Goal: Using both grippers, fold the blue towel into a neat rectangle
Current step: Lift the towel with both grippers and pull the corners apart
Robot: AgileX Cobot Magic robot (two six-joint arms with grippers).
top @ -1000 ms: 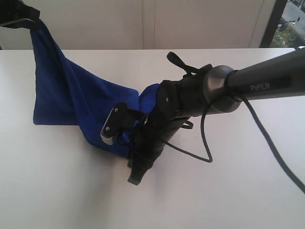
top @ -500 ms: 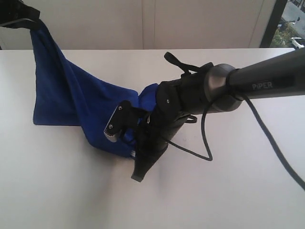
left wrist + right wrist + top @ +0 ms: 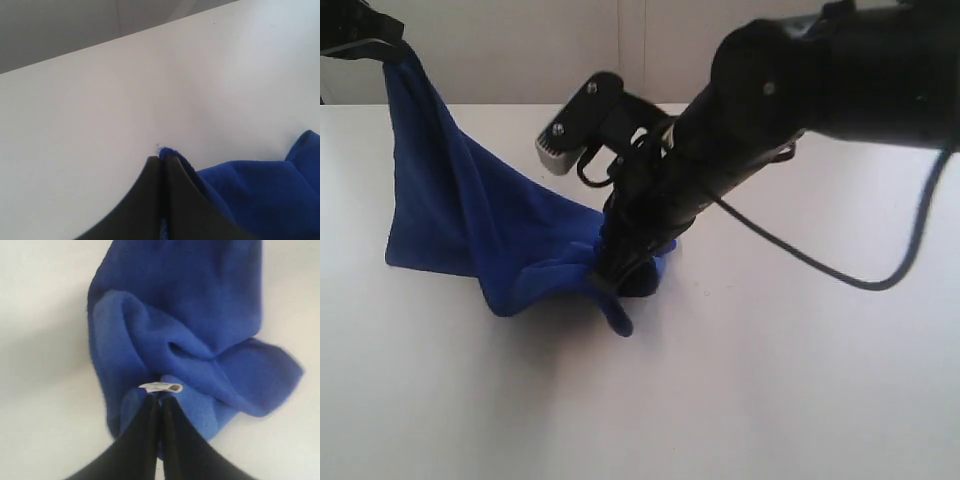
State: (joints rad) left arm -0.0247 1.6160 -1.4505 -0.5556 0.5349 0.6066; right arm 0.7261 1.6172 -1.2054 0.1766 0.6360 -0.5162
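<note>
Blue terry of the blue towel (image 3: pixel 470 230), strung from high at the exterior view's left edge down to a bunched heap on the white table (image 3: pixel 770 400). Up there, only a cropped sliver of the left end effector (image 3: pixel 161 162); shown clamped on a towel corner by its wrist view too. Partly masked by folds in the exterior view: the right end effector (image 3: pixel 159 399). In the right wrist view, fingers together, pinching cloth right at the white tag (image 3: pixel 161 387), unseen elsewhere.
</note>
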